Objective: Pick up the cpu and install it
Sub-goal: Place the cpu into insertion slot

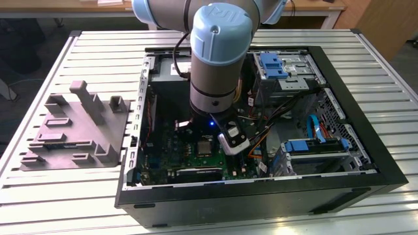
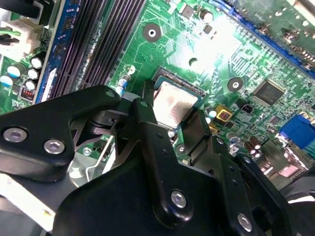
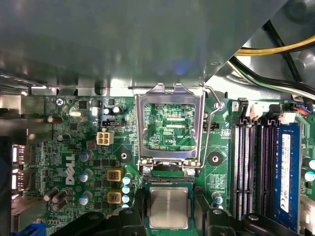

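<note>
Here the arm point(image 1: 216, 63) reaches straight down into an open computer case point(image 1: 365, 161) lying on its side on a slatted bench point(image 1: 65, 196). The pincer point(image 2: 172, 110) is low over the green circuit board point(image 2: 216, 44).

In both wrist views, its black fingers point(image 2: 147, 110) are drawn in on two opposite edges of the cpu point(image 3: 169, 207), with the small square chip clamped between them. No gap shows between either finger and the chip's rim. The jaws stand only as wide as the chip itself. The chip lies flat, with its silver-grey metal top facing up.

In the first wrist view, the cpu is squarely at the socket, just beside the hinge of the silver hold-down frame point(image 3: 170, 123). The frame is flipped up and open, with the board showing through its window. Whether the chip already rests in the socket or hangs just above it cannot be told.

A row of long dark memory slots point(image 3: 251, 167) runs near one side of the socket. In the exterior view, a grey plastic holder block point(image 1: 72, 132) with upright posts sits on the bench outside the case, toward the exterior view's left, well apart from the arm.
</note>
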You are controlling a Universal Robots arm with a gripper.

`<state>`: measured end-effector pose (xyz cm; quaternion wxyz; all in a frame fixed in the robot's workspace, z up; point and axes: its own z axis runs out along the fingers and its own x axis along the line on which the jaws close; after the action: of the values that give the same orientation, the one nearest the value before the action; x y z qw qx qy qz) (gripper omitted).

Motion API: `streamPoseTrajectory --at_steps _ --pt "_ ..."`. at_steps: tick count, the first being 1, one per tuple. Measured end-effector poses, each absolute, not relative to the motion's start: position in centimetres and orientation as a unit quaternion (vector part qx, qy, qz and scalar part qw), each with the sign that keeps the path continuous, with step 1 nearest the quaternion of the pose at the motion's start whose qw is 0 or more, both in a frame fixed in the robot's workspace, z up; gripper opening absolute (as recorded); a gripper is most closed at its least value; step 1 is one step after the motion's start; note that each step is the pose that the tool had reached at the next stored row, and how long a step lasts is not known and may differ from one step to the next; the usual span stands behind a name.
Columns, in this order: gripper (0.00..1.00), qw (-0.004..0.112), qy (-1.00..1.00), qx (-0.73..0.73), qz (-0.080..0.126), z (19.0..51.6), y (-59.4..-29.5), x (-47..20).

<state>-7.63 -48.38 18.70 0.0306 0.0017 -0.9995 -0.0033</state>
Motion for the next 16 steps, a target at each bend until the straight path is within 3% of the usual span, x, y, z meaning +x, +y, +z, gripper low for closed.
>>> streamPoseTrajectory --at_steps 11,12,16 --pt "0.48 0.031 -1.000 0.002 -0.003 18.66 -48.36 -7.64" --pt "0.54 0.030 -1.000 0.002 -0.003 18.66 -48.37 -7.63" --pt "0.54 0.031 -1.000 0.002 -0.003 18.70 -48.36 -7.63"
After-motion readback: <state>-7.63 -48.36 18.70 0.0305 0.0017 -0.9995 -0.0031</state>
